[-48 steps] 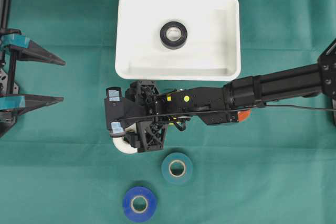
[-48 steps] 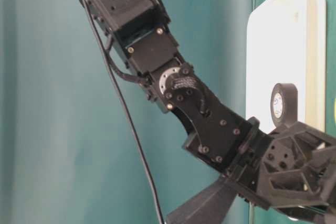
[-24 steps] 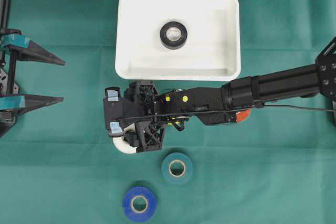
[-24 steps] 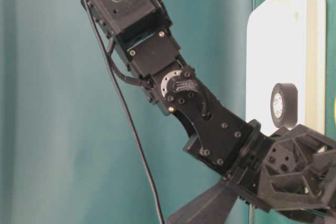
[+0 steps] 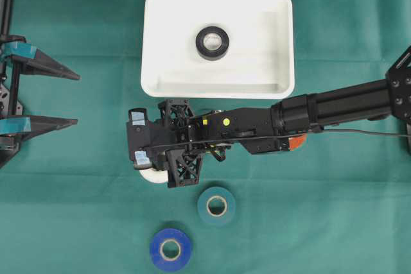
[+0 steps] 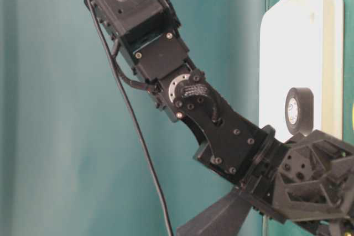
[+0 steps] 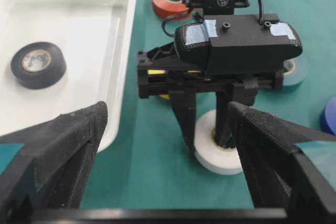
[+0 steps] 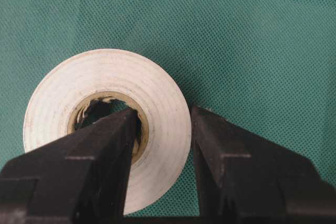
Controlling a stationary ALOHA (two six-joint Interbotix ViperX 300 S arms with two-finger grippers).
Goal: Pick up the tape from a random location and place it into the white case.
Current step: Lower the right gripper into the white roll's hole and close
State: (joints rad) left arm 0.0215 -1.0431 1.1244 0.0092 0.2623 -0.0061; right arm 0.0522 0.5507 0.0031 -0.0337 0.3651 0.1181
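White tape roll (image 8: 107, 124) lies on the green table (image 5: 334, 210), just near of the white case (image 5: 160, 36), its wall pinched between the right fingers (image 8: 163, 156). Lifting and placing remain. Left fingers (image 5: 48, 94) stand wide, empty, far left.

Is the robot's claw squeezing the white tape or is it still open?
Squeezing. The right gripper is shut on the white tape: one finger sits inside the roll's hole, the other outside, pinching its wall. The tape lies flat on the green cloth.

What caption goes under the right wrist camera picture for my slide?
The right end effector pinches one wall of the white tape roll, one finger inside its core, on the green cloth.
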